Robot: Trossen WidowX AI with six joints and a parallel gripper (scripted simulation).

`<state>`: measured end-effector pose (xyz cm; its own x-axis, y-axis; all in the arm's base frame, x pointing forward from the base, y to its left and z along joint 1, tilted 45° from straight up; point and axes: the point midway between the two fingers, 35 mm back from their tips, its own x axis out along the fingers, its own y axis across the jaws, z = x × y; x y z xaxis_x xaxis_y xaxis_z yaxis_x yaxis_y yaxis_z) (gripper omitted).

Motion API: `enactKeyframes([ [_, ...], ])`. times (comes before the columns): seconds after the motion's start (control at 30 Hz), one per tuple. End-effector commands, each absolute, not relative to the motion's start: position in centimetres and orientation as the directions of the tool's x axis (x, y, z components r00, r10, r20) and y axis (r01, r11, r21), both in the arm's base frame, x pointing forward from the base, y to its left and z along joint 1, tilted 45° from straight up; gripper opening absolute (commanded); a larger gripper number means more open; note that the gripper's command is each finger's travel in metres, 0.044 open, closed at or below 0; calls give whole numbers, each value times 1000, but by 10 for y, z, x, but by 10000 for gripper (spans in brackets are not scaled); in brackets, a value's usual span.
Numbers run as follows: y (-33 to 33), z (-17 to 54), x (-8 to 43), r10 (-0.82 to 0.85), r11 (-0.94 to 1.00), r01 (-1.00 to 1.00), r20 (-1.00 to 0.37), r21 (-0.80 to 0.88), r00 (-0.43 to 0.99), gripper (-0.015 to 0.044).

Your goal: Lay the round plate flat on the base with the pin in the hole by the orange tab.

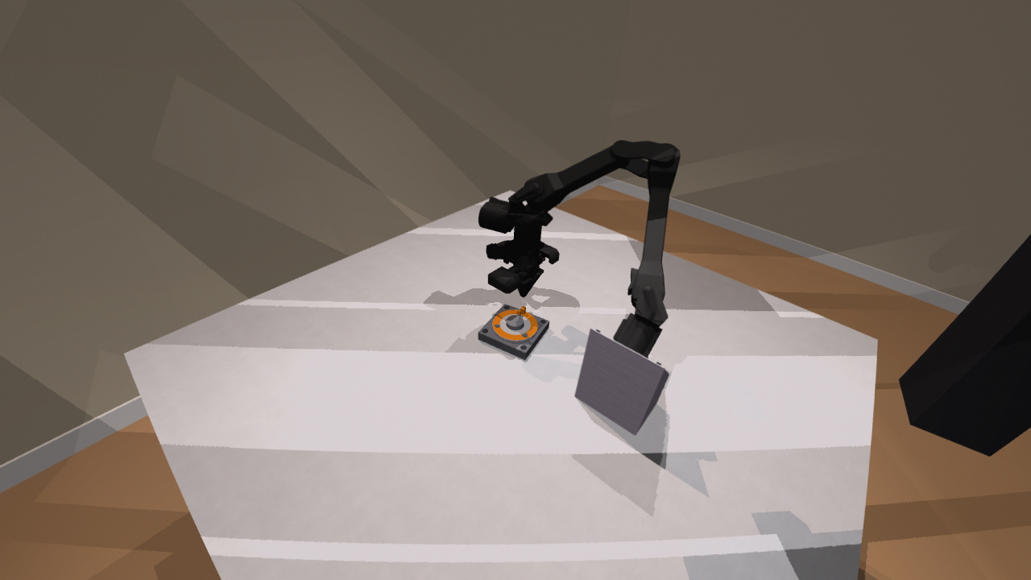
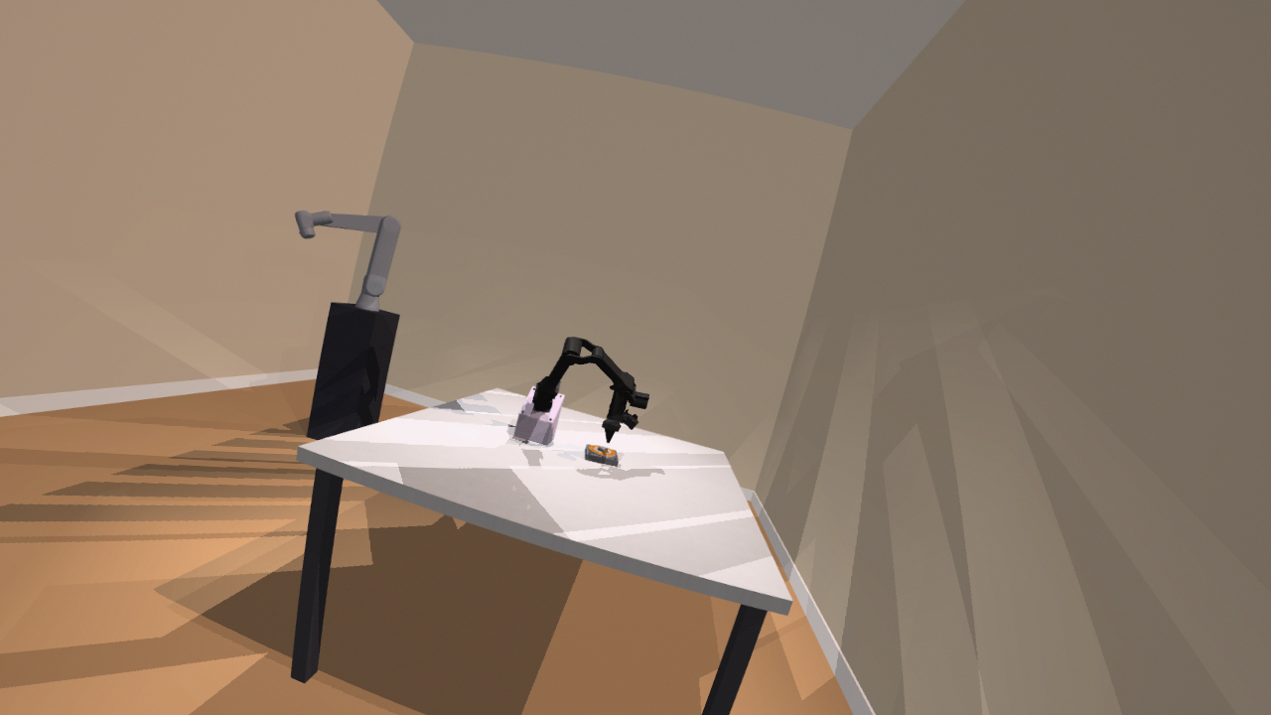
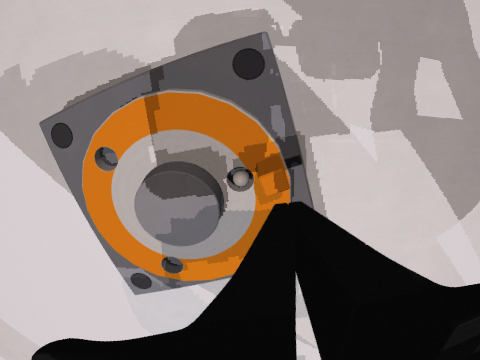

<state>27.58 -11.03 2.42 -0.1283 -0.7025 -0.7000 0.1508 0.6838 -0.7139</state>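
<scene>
The round plate (image 1: 513, 331) (image 2: 601, 453) (image 3: 194, 110) has an orange ring and a grey inner band. It sits around the grey post (image 3: 179, 203) on the square dark grey base (image 1: 529, 341) (image 3: 207, 74), and it looks level. The orange tab (image 1: 520, 311) (image 3: 272, 176) points toward my fingers. In the wrist view the small pale pin (image 3: 240, 178) shows inside the hole next to the tab. My gripper (image 1: 522, 292) (image 2: 610, 440) (image 3: 287, 215) is shut and empty. It hangs a little above the tab side of the plate, clear of it.
The arm's boxy mount (image 1: 621, 389) (image 2: 535, 425) stands on the white table (image 1: 432, 432) to the right of the base. A black pedestal (image 1: 973, 374) (image 2: 355, 364) with a grey arm stands off the table. The table's front edge is far from the base.
</scene>
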Motion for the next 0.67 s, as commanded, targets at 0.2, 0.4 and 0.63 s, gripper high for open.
enactKeyframes([
  [0.2,-107,27,276,-703,684,152,-700,-714,-124,0],
  [0.4,-107,27,276,-703,684,152,-700,-714,-124,0],
  [0.63,-107,27,276,-703,684,152,-700,-714,-124,0],
])
